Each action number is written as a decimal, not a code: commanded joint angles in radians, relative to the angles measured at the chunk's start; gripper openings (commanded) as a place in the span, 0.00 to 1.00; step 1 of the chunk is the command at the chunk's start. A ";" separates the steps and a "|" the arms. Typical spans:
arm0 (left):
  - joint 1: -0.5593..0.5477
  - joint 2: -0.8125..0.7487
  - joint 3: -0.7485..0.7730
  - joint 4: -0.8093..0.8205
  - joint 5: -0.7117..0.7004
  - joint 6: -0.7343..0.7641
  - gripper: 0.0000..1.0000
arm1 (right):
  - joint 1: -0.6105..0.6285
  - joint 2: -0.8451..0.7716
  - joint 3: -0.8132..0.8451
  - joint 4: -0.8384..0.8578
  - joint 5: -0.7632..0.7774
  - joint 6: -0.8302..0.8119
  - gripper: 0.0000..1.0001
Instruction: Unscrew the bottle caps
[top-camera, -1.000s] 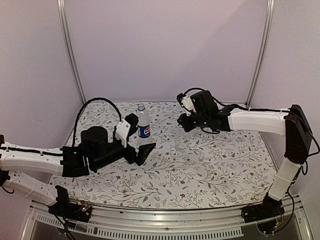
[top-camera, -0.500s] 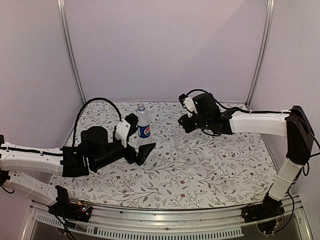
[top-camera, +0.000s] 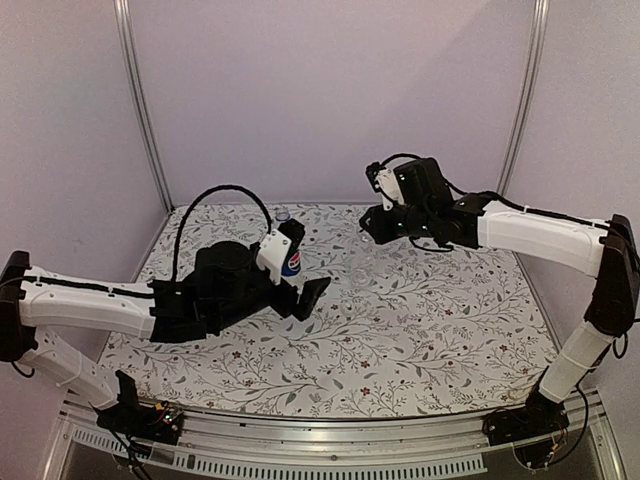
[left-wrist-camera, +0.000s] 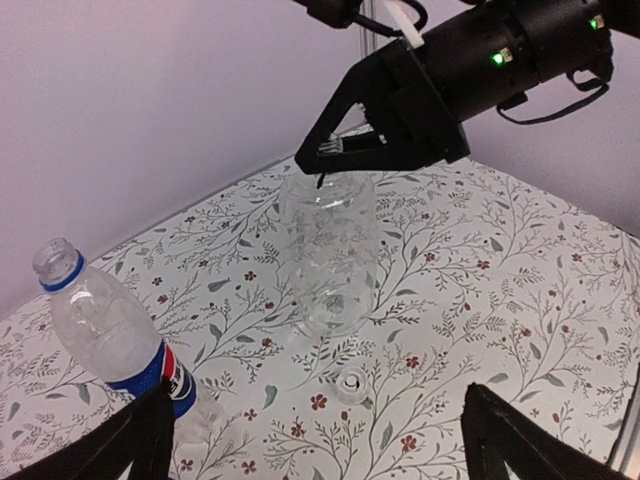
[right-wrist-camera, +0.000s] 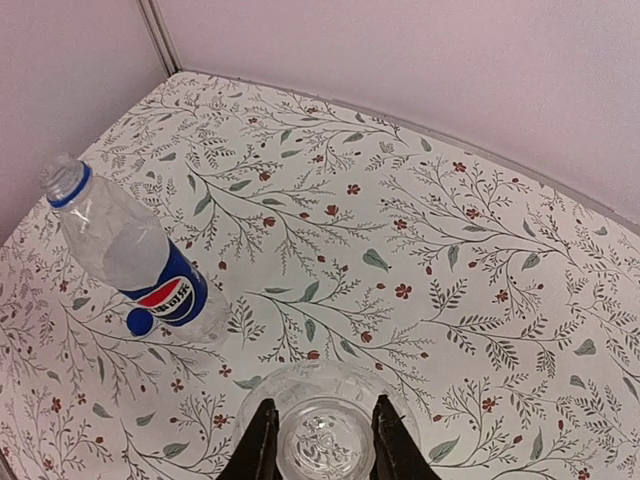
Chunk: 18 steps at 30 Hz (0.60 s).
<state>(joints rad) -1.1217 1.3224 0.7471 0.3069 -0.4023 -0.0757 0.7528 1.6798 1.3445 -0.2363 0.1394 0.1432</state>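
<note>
The Pepsi bottle (left-wrist-camera: 120, 345) stands uncapped at the back left, also in the top view (top-camera: 290, 258) and right wrist view (right-wrist-camera: 140, 255). The blue cap (right-wrist-camera: 140, 321) lies on the table at its foot. My right gripper (right-wrist-camera: 322, 445) is shut on the neck of the shorter unlabelled bottle (left-wrist-camera: 328, 250), holding it upright with its mouth open; I cannot tell if its base touches the table. The pale see-through cap (left-wrist-camera: 350, 385) lies on the table just in front of it. My left gripper (left-wrist-camera: 325, 450) is open and empty, its left finger (left-wrist-camera: 140, 440) beside the Pepsi bottle.
The floral tablecloth (top-camera: 420, 330) covers the table. Plain walls and two metal posts (top-camera: 140, 100) close the back. The right gripper (top-camera: 385, 222) and left gripper (top-camera: 303, 265) are close together at the back middle.
My left arm has swung forward and to the right, its gripper now beside the Pepsi bottle. My right gripper has risen a little.
</note>
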 joint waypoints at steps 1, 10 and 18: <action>-0.028 0.096 0.124 -0.050 -0.087 0.025 1.00 | -0.003 -0.113 0.051 -0.053 -0.096 0.139 0.00; -0.081 0.272 0.294 -0.088 -0.176 0.045 1.00 | -0.001 -0.202 0.030 -0.040 -0.255 0.276 0.00; -0.092 0.392 0.372 -0.051 -0.295 0.091 1.00 | -0.001 -0.217 0.001 0.000 -0.326 0.330 0.00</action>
<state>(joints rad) -1.2011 1.6730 1.0878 0.2413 -0.6064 -0.0269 0.7525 1.4933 1.3621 -0.2722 -0.1215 0.4217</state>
